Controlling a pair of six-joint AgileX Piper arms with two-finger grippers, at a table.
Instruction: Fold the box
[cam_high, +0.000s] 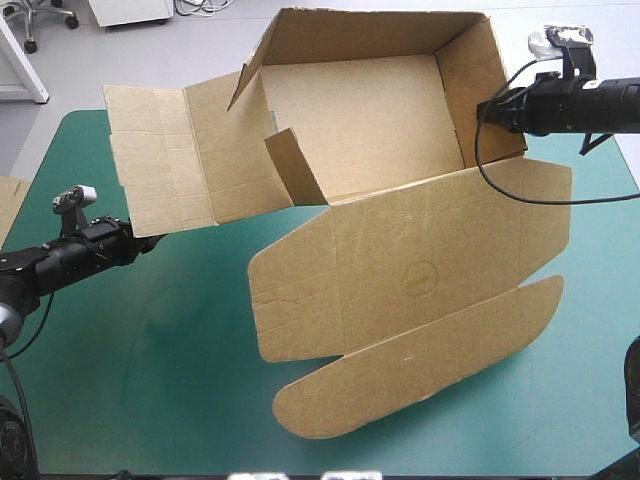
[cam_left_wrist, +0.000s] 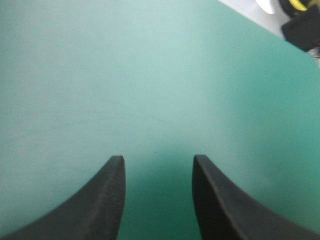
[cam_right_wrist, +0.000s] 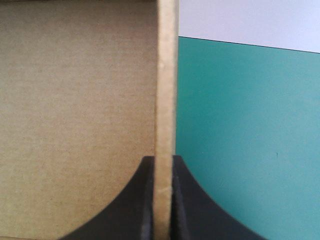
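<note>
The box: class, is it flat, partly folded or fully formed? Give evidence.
Partly folded: the box has its far and right walls raised, while its left panel and lid are unfolded.

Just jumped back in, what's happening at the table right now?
The right end effector is shut on the right wall of the brown box, whose far and right walls stand up. The left end effector is open over bare teal-green cover, holding nothing, near the left side panel, which is not raised. The lid lies flat toward the near edge.
</note>
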